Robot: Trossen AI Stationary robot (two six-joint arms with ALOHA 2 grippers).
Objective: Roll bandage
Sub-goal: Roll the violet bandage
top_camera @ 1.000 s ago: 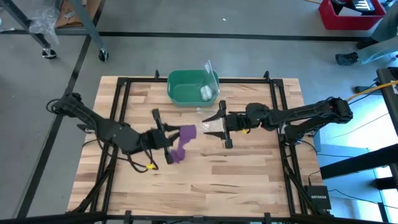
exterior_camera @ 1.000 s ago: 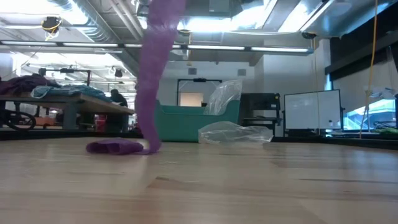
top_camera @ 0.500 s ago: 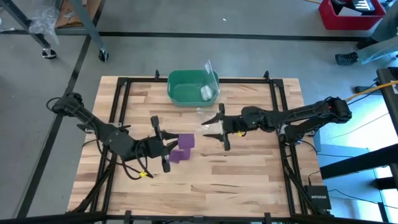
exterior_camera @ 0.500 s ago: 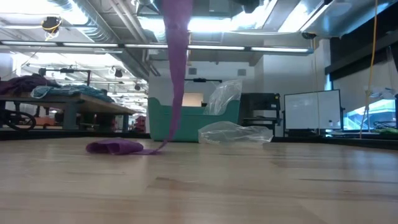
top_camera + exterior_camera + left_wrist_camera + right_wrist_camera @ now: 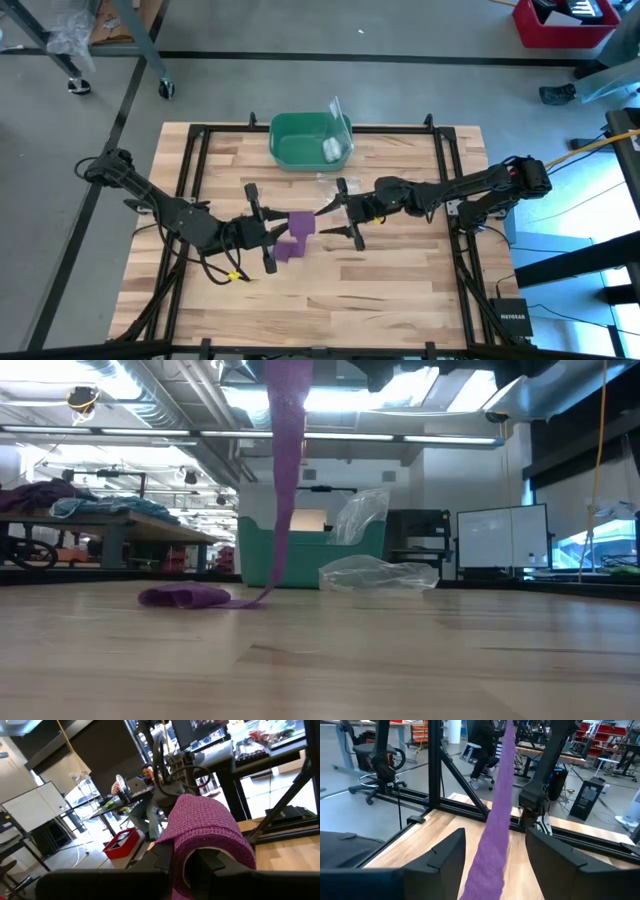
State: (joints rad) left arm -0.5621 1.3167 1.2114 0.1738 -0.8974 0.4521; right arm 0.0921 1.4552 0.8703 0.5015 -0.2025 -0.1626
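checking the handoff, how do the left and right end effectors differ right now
The left end effector is closed on the purple bandage, the fabric draped over its fingers. The right end effector stands open, with the hanging strip passing between its fingers, untouched. The left reaches in from the table's left, the right from its right. Both are dark two-finger end effectors meeting near mid-table.

The purple fabric bandage strip (image 5: 283,470) hangs upright over mid-table and trails onto the light wooden table (image 5: 400,290), barring a straight pass between the left end effector (image 5: 262,229) and the right end effector (image 5: 347,215), which face each other just beside it. Behind them the green plastic bin (image 5: 310,140) and crumpled clear plastic bag (image 5: 378,573) block the far edge. The near half of the table lies open, as do both side strips inside the black frame rails (image 5: 455,200).
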